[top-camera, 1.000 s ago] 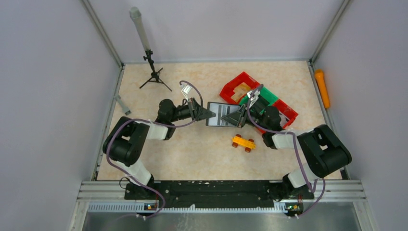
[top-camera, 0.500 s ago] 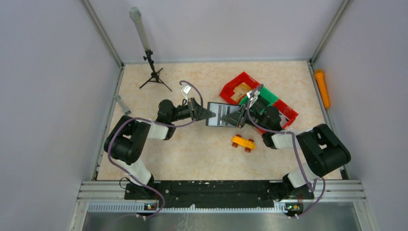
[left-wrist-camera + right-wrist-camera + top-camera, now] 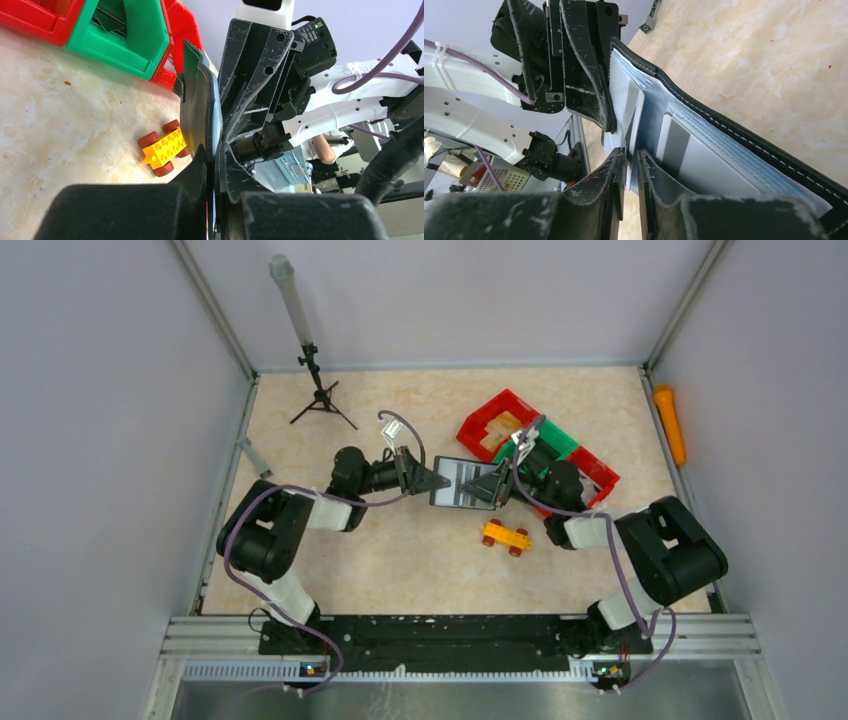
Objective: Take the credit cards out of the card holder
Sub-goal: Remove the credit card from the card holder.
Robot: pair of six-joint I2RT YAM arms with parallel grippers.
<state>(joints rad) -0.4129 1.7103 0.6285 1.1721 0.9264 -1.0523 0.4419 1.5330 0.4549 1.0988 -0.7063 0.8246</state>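
Top view: the card holder (image 3: 462,483) was held open, inner face up, in the air above the middle of the table (image 3: 400,560), spanned between both arms. The left gripper (image 3: 432,477) was clamped on its left edge, fingers pressed together over the black cover. The right gripper (image 3: 488,487) reached over the right edge, its fingertips near the middle of the inner face.

Right wrist view: the right gripper (image 3: 630,155) was closed, with only a narrow gap, on the bottom edge of a pale card (image 3: 636,115) standing partly out of its clear pocket. A second card (image 3: 674,145) sat deeper in the neighbouring pocket. The holder's stitched border (image 3: 744,135) ran diagonally above the tabletop.

Left wrist view: the holder (image 3: 194,100) appeared edge-on, rising from the left gripper (image 3: 214,150).

Surroundings: a yellow toy car (image 3: 506,536) lay near the holder's near side, apart from it. Red and green bins (image 3: 500,415) stood just behind the right gripper. Open tabletop extended leftward toward a tripod (image 3: 318,390).
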